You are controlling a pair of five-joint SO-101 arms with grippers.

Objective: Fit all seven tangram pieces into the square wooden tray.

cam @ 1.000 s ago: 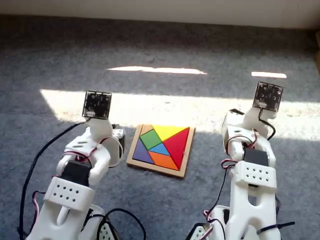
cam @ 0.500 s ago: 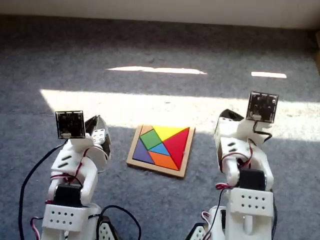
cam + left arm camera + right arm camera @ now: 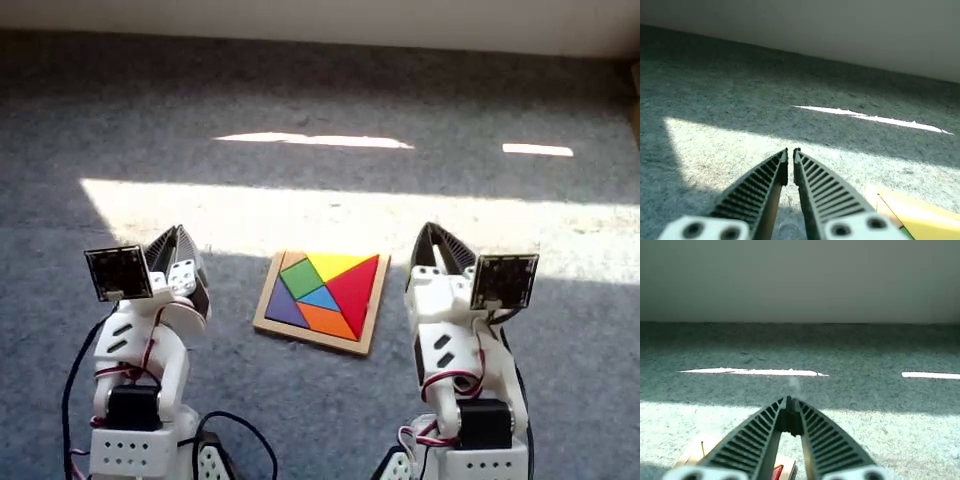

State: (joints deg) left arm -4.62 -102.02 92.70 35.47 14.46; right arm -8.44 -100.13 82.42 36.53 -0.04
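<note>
**Beside a filled tray, both arms sat folded low**

At the left of the grey carpeted tabletop [image 3: 80, 120], the left arm [image 3: 135, 370] sat folded close over its base. Its wrist was raised, so the left end effector [image 3: 180, 232] pointed up and away toward the far wall [image 3: 300, 20]. Seen from its own wrist camera, the left end effector [image 3: 790, 151] had its ribbed fingers [image 3: 760, 185] pressed nearly together, with only a hairline slit at the tips, and it gripped nothing.

Between the arms lay the square wooden tray [image 3: 267, 305], flat on the tabletop at the near edge of a band of sunlight [image 3: 300, 215]. It was well apart from both end effectors. The tangram pieces [image 3: 325, 290] lay flush inside it, with yellow, red, green, blue, orange and purple faces packed edge to edge across the square.

On the right, the right arm [image 3: 460, 370] was folded the same way, and its right end effector [image 3: 432, 230] angled up beside the tray's right side. Its fingertips [image 3: 785, 402] met at the point, closed on nothing.
</note>
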